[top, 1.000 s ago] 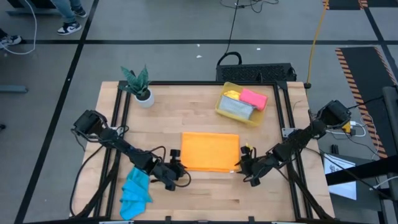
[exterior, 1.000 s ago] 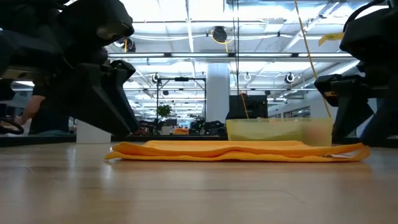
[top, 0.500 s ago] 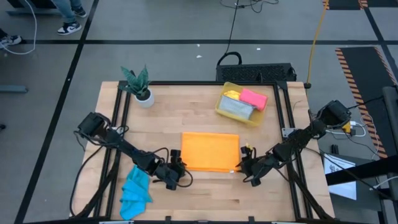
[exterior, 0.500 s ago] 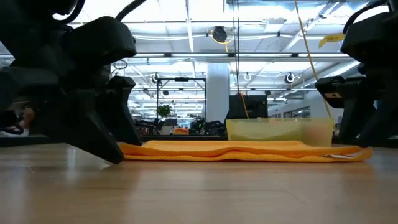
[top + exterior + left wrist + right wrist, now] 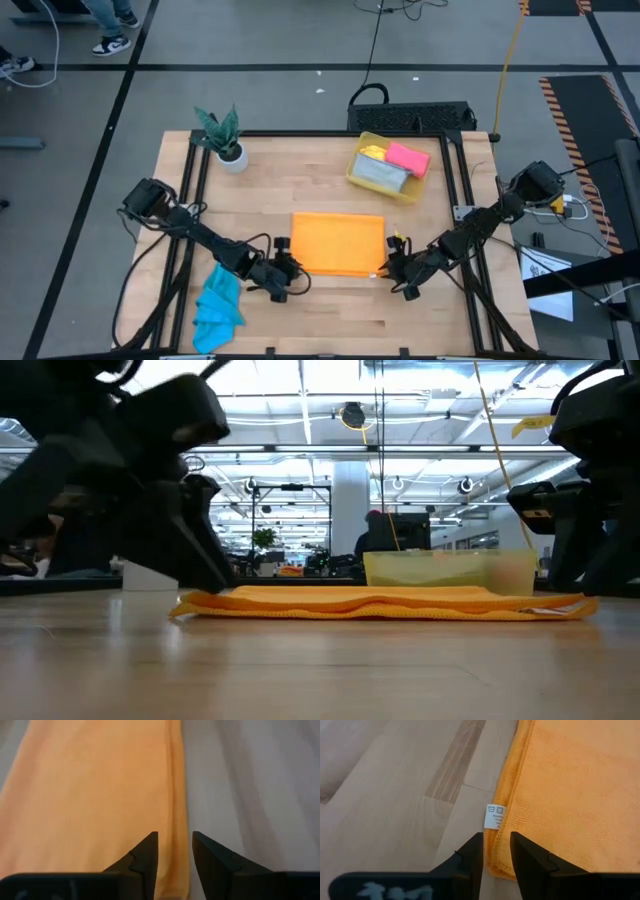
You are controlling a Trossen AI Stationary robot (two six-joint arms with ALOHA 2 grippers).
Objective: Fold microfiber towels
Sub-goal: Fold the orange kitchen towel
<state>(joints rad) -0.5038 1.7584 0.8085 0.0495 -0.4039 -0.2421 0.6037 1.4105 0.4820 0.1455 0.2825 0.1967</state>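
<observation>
Both grippers work low at the near corners of an orange towel [image 5: 338,243] spread flat in the middle of the wooden table [image 5: 300,170]. At the towel's near left corner, the left gripper [image 5: 290,272] holds its dark fingers [image 5: 142,857] slightly parted, straddling the doubled hem without closing on it. Across the cloth, the right gripper [image 5: 388,268] sits at the near right corner, its fingers [image 5: 470,856] also a narrow gap apart on either side of the hem, just beside a small white care label [image 5: 494,816] that pokes out from the edge. Neither pair has the fabric pinched; the towel lies on the wood in a low, even layer, seen from table height as a thin orange band [image 5: 380,603].

Near the front left corner of the table, a bright blue towel [image 5: 217,309] lies crumpled just beside the left arm. Toward the back right corner, a translucent yellow bin [image 5: 355,172] carries a pink towel [image 5: 408,158], a grey towel [image 5: 379,174] and a yellow towel [image 5: 372,151] packed together. A small potted plant [image 5: 225,138] in a white pot stands near the back left corner. Beyond the table, a person's sneakered feet [image 5: 112,44] show on the grey floor.
</observation>
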